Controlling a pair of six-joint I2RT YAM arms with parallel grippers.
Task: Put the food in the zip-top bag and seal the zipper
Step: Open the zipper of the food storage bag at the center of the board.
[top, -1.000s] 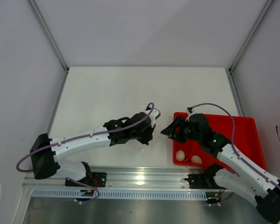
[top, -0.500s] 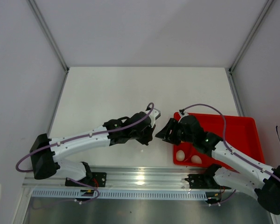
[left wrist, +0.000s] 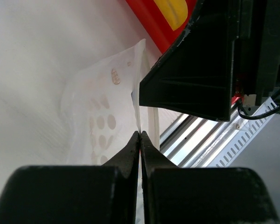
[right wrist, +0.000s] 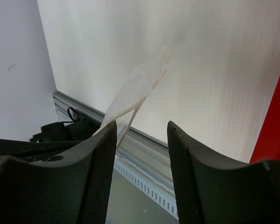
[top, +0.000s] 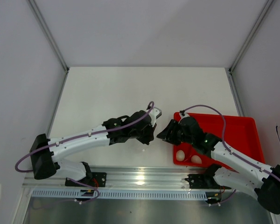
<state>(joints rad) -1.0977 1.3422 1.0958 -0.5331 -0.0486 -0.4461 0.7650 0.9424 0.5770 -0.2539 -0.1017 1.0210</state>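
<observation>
Two eggs (top: 180, 155): in tray (top: 242, 128), your top view only.
One bag (left wrist: 98, 116): yours in wrist views.
Left pincer (left wrist: 140, 133): clamped on bag.
Right pincer (right wrist: 141, 126): apart.

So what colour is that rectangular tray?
Red; the rectangular plastic tray shows best in the top view.

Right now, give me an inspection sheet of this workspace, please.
Surface: white tabletop.
Job's things: clear floppy plastic bag lifted at one edge; two whitish egg-shaped pieces and a yellow piece in the red rectangular tray.
Clutter: nothing seen.
Grippers: left gripper shut on the bag's edge; right gripper open beside it.
Cables: purple cable looped along each arm.
Surroundings: white walls; metal rail at the near edge.
</observation>
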